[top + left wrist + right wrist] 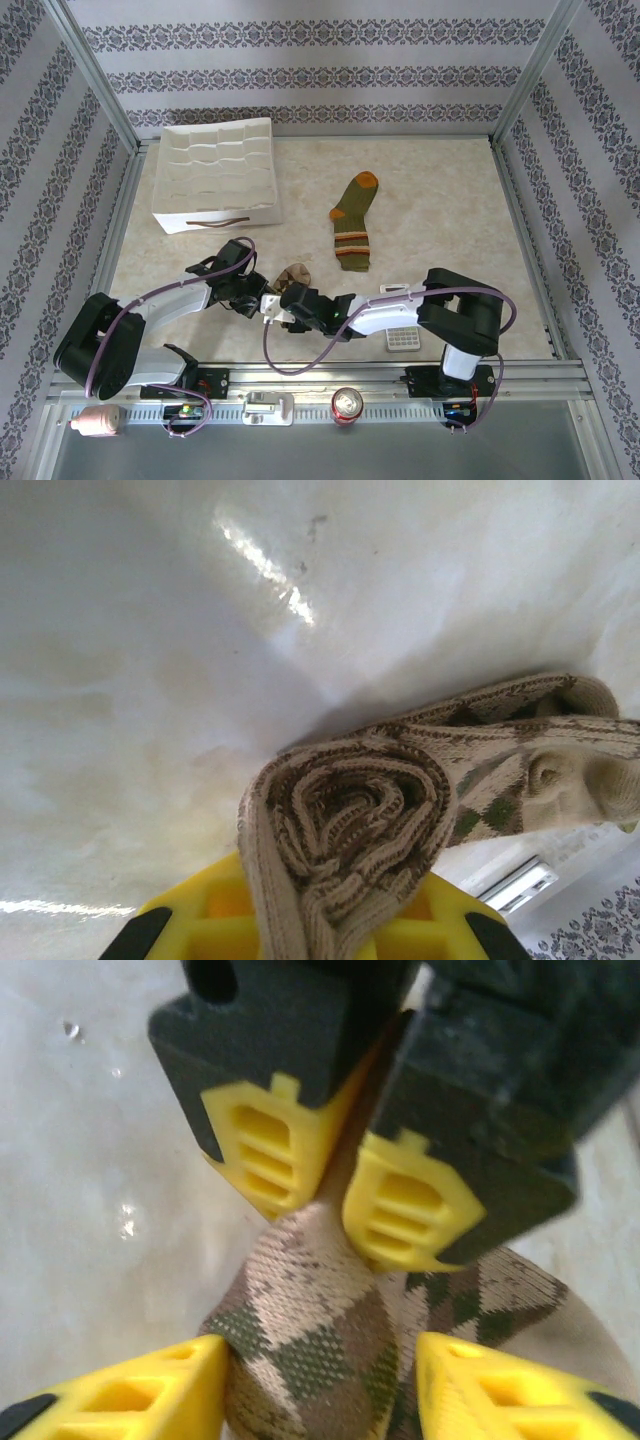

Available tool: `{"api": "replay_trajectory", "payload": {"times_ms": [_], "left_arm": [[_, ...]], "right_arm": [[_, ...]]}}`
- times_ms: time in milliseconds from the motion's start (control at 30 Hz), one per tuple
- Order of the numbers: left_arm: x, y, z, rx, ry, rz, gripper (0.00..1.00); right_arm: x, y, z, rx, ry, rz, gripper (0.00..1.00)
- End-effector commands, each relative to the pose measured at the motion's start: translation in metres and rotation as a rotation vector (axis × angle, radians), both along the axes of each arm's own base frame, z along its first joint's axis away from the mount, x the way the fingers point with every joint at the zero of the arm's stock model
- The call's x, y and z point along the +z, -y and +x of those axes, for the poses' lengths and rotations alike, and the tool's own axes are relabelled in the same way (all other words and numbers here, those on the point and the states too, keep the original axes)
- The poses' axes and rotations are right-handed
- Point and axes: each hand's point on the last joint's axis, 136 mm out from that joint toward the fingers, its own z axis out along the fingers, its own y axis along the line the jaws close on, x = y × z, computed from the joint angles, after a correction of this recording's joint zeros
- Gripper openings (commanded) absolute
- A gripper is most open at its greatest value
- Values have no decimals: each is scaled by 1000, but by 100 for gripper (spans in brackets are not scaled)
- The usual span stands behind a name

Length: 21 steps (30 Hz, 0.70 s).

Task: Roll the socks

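top external. pale marbled tabletop (440, 200) inside patterned walls. white fabric divider tray (217, 172) at the far left, unused. olive green knit sock with orange toe and heel (355, 225), striped cuff toward the arms, flat and full length at mid-tabletop, well apart from both arms; judged untouched. brown-and-tan argyle knit sock (297, 272) bunched small near the front edge, between the left tool (250, 288) and the right tool (300, 300), which meet over it. drink can (348, 403) upright on the front rail.

left wrist. argyle sock wound at one end into a tight spiral, ribbed inner face showing in coils, sitting just above the yellow fingers. remaining length, diamonds outward, trailing right along the tabletop and not yet wound. left tool clamped on the roll.

right wrist. left tool opposite, its two yellow pads nearly together with a ridge of argyle fabric pinched between. right tool's own yellow fingers (130, 1400) apart, one each side of the flat diamond-patterned stretch, beside it, no squeeze visible.

progress, judged. first sock part rolled: core formed, tail still loose. left to do: finish winding and tuck this one, then the whole green sock. well under halfway.
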Motion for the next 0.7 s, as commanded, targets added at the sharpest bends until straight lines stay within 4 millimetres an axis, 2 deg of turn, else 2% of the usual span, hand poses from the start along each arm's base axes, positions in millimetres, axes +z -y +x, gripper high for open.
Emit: {"api": "replay_trajectory", "payload": {"times_ms": [0,67,167,200,233,267,400,467,533,667], "left_arm": [[-27,-22,-39,5,-160,122,0],[-25,-22,-38,2,-154,120,0],[-22,-21,-36,0,-146,117,0],[-20,-20,-35,1,-141,114,4],[-18,-20,-34,1,-132,110,9],[-17,-20,-33,7,-128,109,16],[-2,-22,-26,28,-81,109,54],[9,-24,-19,41,-40,111,67],[21,-25,-12,52,7,101,73],[34,-23,-6,45,55,84,74]], "right_arm": [[-7,-1,13,-47,22,-35,40],[-17,6,15,-83,13,-54,33],[-26,17,16,-116,-8,-68,11],[-27,19,14,-114,-23,-68,2],[-28,21,11,-111,-38,-66,0],[-28,23,9,-109,-50,-64,0],[-37,34,-6,-121,-175,-38,0],[-46,41,-15,-133,-270,-23,0],[-57,50,-25,-157,-358,-17,0],[-72,64,-37,-202,-516,13,0]]}}
